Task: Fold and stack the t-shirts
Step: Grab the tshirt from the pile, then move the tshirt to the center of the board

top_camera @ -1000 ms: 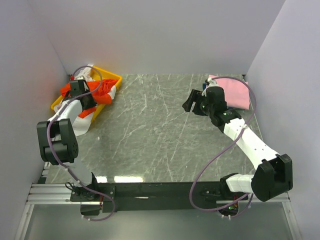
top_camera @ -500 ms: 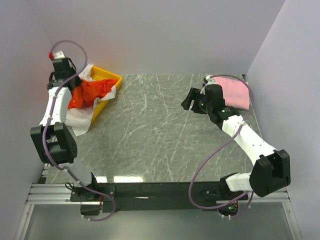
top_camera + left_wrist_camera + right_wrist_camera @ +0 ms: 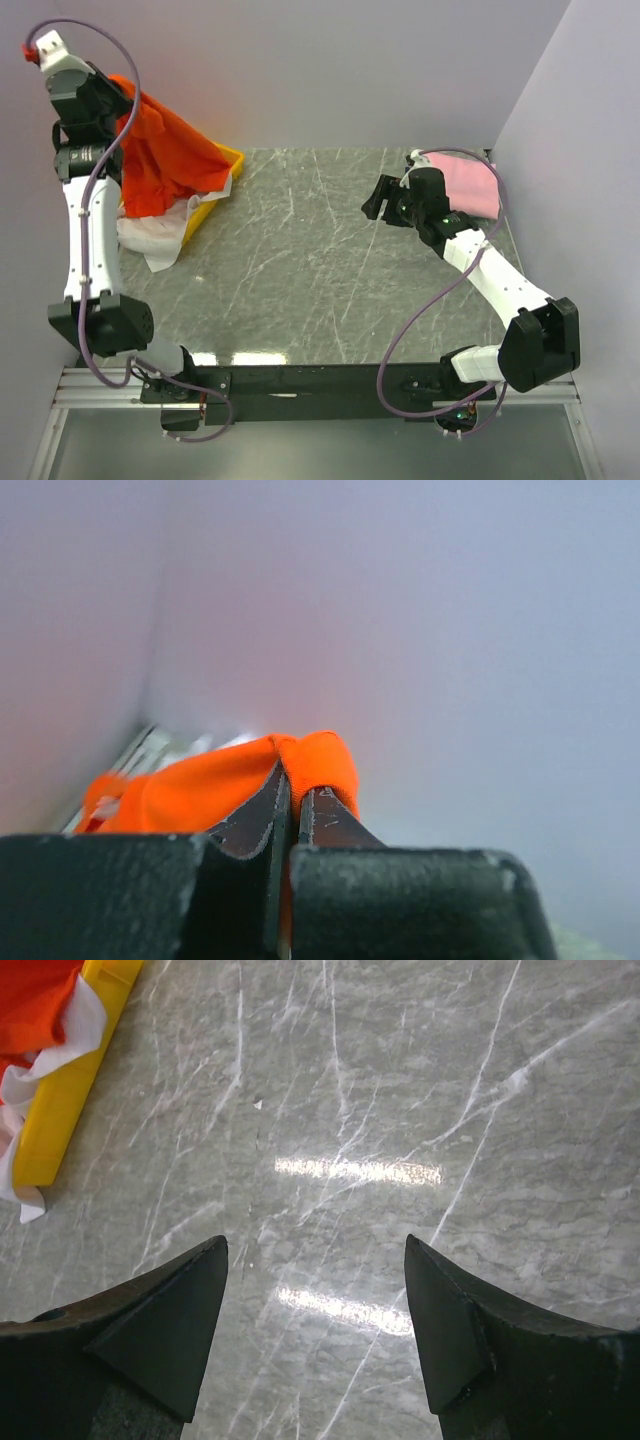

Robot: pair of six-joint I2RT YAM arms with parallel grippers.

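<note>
My left gripper (image 3: 112, 98) is raised high at the back left, shut on a fold of the bright orange-red t-shirt (image 3: 165, 160), which hangs from it down to the tray. In the left wrist view the orange cloth (image 3: 200, 785) is pinched between the closed fingers, at the left gripper (image 3: 296, 780). A white t-shirt (image 3: 150, 232) lies crumpled under it, spilling over the tray onto the table. A pale pink t-shirt (image 3: 470, 185) lies flat at the back right. My right gripper (image 3: 375, 208) hovers open beside it over bare table; in its wrist view the right gripper (image 3: 316, 1250) holds nothing.
A yellow plastic tray (image 3: 205, 210) sits at the back left corner; its edge (image 3: 70, 1080) shows in the right wrist view. Grey walls close in the left, back and right sides. The grey marble tabletop (image 3: 300, 270) spreads between the arms.
My left gripper closed on the orange-red t-shirt in the tray and rose up and to the left, drawing the shirt out. The right arm barely shifted.
</note>
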